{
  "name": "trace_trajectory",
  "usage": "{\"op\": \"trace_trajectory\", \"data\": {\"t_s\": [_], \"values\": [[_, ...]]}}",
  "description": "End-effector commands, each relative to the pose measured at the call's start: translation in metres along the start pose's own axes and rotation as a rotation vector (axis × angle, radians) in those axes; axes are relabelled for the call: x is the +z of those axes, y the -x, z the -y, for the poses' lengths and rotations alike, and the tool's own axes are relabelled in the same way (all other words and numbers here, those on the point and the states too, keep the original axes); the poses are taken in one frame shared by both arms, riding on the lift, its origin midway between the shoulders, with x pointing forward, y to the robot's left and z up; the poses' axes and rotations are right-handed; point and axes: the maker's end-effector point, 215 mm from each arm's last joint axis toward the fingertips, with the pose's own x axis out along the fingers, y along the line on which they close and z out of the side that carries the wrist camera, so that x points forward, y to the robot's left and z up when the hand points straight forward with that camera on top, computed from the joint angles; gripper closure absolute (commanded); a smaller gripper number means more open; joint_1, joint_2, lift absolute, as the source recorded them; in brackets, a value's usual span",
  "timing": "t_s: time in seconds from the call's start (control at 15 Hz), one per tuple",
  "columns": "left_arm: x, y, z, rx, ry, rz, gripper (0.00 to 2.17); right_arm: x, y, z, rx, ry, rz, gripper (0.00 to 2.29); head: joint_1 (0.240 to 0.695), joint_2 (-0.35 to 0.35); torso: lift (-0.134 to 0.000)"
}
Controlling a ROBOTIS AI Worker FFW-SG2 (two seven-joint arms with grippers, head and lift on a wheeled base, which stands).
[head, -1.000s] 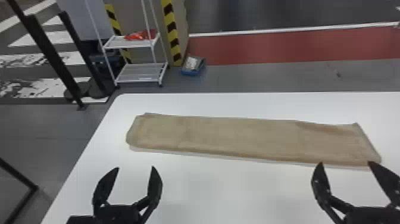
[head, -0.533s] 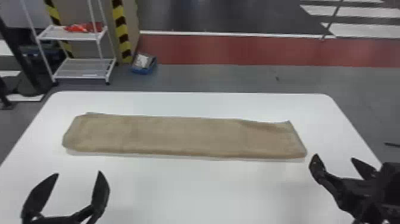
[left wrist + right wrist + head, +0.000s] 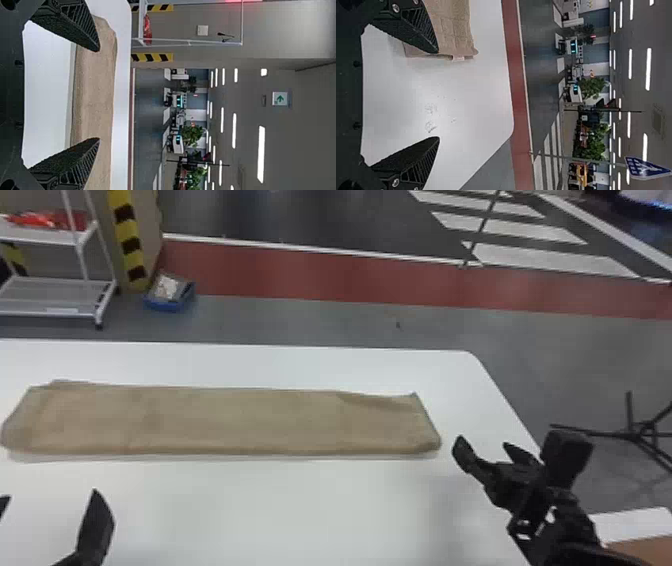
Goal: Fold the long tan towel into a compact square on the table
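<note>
Right gripper [image 3: 483,441] has moved outward, 2 ridged fingers [image 3: 424,29] beside oblong towel [image 3: 225,421].

1. The left gripper [image 3: 50,494] is cut off by the head view's left and bottom edges.
2. A finger of the right gripper [image 3: 482,441] hides part of the towel [image 3: 225,420] in the right wrist view.
3. The table [image 3: 250,500] runs past the head view's left and bottom edges.
4. On the rack [image 3: 55,296], itself cut off, the red stuff [image 3: 40,219] is too blurred to name.
5. The floor speck [image 3: 398,325] is too small to identify.
</note>
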Motion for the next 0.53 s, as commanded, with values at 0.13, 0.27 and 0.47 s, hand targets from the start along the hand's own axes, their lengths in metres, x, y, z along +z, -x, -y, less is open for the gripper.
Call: {"op": "trace_trajectory", "data": {"t_s": [0.13,0.27,0.47], "values": [[-0.005,-0.002,0.001,-0.006,-0.002,-0.013,0.08,-0.033,-0.029,-0.028,0.063,-0.04,-0.044,0.13,0.695,-0.214,-0.113],[-0.006,-0.003,0.001,-0.006,-0.002,-0.016,0.08,-0.037,-0.037,-0.043,0.09,-0.039,-0.034,0.14,0.695,-0.198,-0.113],[-0.007,-0.005,0.008,-0.015,0.003,-0.017,0.08,-0.047,-0.046,-0.066,0.132,-0.028,-0.055,0.17,0.695,-0.164,-0.113]]}}
